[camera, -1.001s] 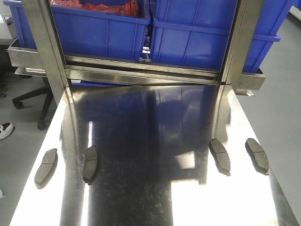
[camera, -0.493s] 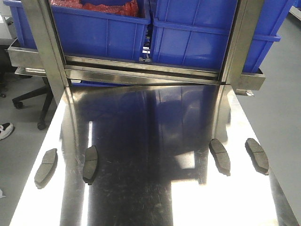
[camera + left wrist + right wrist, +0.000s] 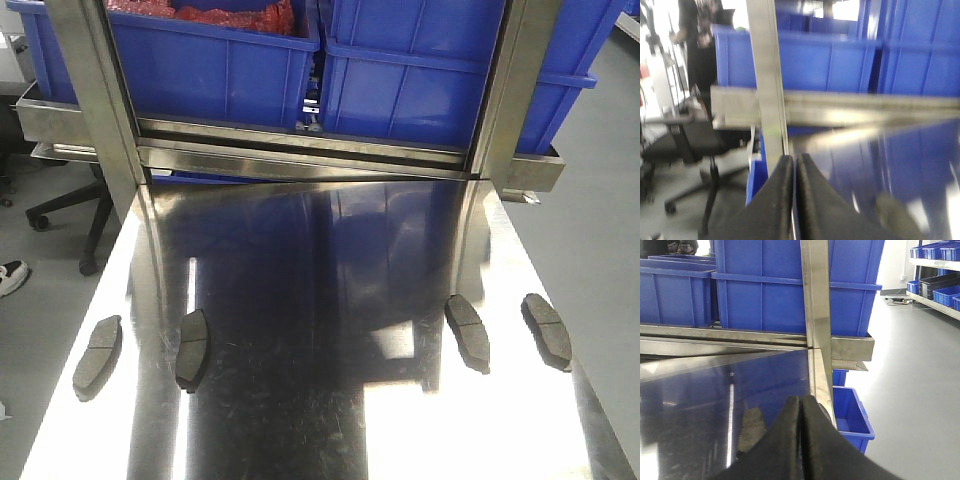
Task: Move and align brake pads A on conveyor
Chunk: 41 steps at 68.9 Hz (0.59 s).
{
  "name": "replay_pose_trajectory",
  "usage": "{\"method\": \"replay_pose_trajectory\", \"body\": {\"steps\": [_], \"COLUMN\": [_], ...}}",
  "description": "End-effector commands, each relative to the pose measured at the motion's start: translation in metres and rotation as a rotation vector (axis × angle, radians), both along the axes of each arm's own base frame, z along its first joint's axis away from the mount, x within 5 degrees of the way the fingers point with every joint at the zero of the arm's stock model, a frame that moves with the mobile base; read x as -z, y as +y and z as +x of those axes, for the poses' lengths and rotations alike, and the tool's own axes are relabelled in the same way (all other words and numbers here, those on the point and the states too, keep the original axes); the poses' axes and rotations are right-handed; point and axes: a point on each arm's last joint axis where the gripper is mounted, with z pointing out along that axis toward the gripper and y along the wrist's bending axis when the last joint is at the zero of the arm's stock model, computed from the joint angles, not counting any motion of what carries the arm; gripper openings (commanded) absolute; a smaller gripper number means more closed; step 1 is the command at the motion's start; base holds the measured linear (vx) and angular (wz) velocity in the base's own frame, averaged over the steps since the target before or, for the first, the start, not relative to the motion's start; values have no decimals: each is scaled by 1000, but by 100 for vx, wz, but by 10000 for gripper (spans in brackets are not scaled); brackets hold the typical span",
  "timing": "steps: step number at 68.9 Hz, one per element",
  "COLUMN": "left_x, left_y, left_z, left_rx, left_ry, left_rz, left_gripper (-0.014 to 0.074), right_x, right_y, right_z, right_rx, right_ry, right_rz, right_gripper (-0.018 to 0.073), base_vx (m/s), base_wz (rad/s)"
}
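Front view, lower half: shiny steel counter [image 3: 330, 400] carries four brake pads, all flat. Far-left pad [image 3: 97, 352] sits at the counter's left edge, second pad [image 3: 192, 348] near it. Well apart, third pad [image 3: 467, 332] and far-right pad [image 3: 547, 330] are at lower right. Blue bins [image 3: 210, 65] run across the top. Left tool [image 3: 794, 160] is closed tight and empty. Right tool [image 3: 801, 401] is closed tight and empty.

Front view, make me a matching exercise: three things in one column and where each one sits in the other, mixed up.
1. far-left brake pad
2. blue bins
3. office chair

A. on the floor beside the steel table
B. on the rack behind the table
C. at the table's left edge

Pairs: 1-C, 2-B, 3-A.
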Motion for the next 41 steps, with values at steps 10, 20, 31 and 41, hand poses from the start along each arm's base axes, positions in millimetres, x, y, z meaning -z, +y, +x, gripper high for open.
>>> {"method": "replay_pose_trajectory", "body": {"steps": [10, 20, 31, 41], "left_x": [-79, -104, -106, -105], "left_y": [0, -1, -2, -2], "left_z": [4, 26, 49, 52], "left_rx": [0, 0, 0, 0], "left_ry": [-13, 152, 241, 255], "left_rz": [-9, 12, 16, 16], "left_gripper": [-3, -3, -3, 36], "right_x": [0, 0, 0, 0], "right_y": [0, 0, 0, 0], "right_z": [0, 0, 0, 0], "right_rx": [4, 4, 4, 4], "right_ry": [-67, -67, -67, -67], "right_rz": [-14, -14, -14, -14], "right_gripper": [-10, -10, -10, -10], "base_vx": [0, 0, 0, 0], "base_wz": [0, 0, 0, 0]}}
